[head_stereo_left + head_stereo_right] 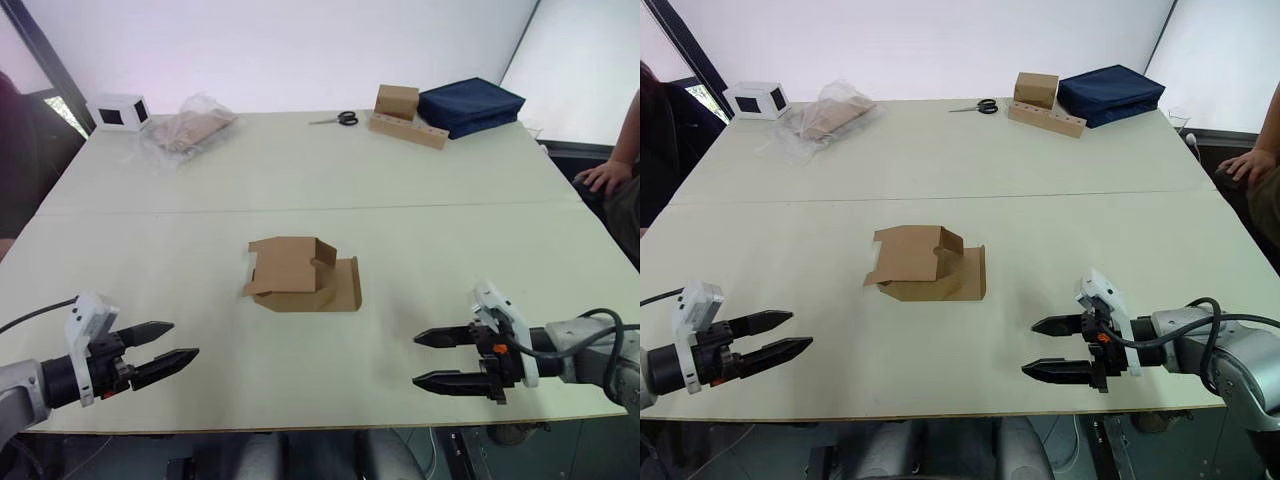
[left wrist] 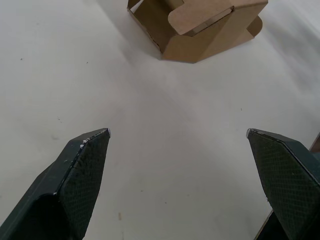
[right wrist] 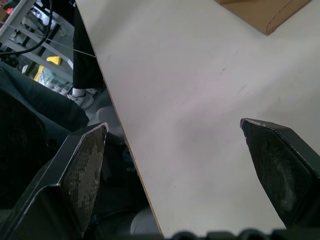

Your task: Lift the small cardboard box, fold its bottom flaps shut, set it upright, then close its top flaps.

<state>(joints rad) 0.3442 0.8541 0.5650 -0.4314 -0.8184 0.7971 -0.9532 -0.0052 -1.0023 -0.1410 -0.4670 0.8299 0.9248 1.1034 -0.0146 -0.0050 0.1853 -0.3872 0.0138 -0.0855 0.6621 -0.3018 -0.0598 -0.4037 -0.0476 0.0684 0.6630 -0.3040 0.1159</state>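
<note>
1. The pale tabletop [image 1: 300, 170] is carrying everything, with a seam running across it
2. A dark blue bag [image 1: 470, 104] is sitting at the 1 o'clock corner, beside a brown box on a holed cardboard strip [image 1: 405, 128]
3. A crinkled plastic bag [image 1: 185, 128] is lying at 11 o'clock, near a white box [image 1: 118, 110]
4. The small cardboard box [image 1: 300, 273] is lying on its side at the centre, flaps [image 1: 345, 285] spreading open onto the tabletop
5. The left gripper [image 1: 172, 343] is hovering at 8 o'clock, jaws standing apart and holding nothing
6. The right gripper [image 1: 432, 358] is hovering at 4 o'clock, jaws wide open and empty
7. Scissors [image 1: 338, 119] are lying at 12 o'clock
</note>
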